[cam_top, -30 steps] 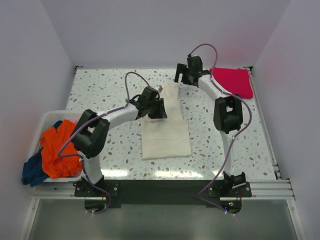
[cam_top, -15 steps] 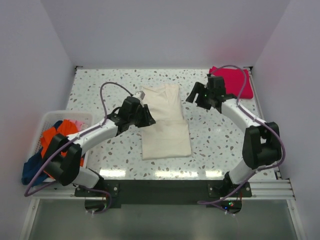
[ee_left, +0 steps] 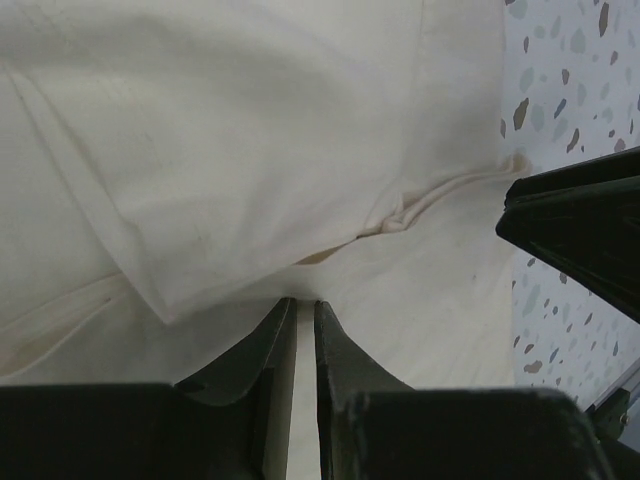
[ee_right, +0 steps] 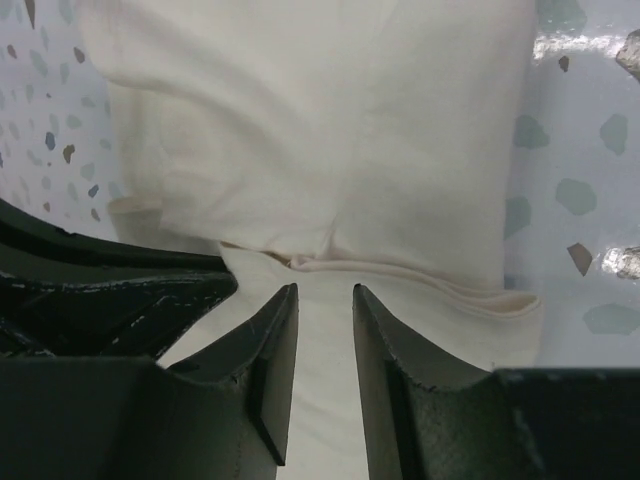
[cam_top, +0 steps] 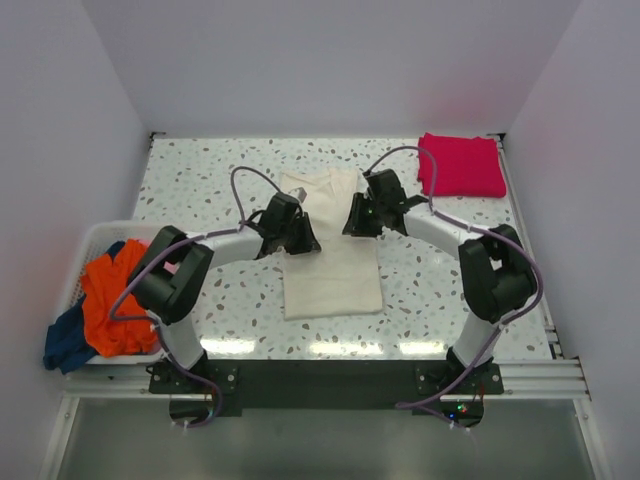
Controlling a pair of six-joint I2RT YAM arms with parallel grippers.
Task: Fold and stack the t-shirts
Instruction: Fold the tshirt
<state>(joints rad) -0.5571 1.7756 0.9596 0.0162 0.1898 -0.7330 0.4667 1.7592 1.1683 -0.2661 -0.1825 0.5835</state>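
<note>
The cream t-shirt (cam_top: 335, 280) lies partly folded in the middle of the table, its upper half narrower than the lower. My left gripper (cam_top: 303, 238) is down on its left edge. In the left wrist view that gripper (ee_left: 302, 301) has its jaws almost together with a thin slit, tips pressed to the cream cloth (ee_left: 250, 130); whether cloth is pinched does not show. My right gripper (cam_top: 355, 218) is on the shirt's right side. In its wrist view the right gripper (ee_right: 325, 288) is open, tips over the cream cloth (ee_right: 330, 120) just below a fold. The magenta t-shirt (cam_top: 462, 165) lies folded at the back right.
A white slatted basket (cam_top: 100, 232) stands at the left table edge, holding an orange t-shirt (cam_top: 115, 300), with a dark blue one (cam_top: 65, 345) hanging over its near side. Walls close in the table on three sides. The two grippers are close together over the shirt.
The right gripper has come in over the shirt from the back right, and the left has lowered onto the cloth. Both pairs of jaws have narrowed, the right from wide open.
</note>
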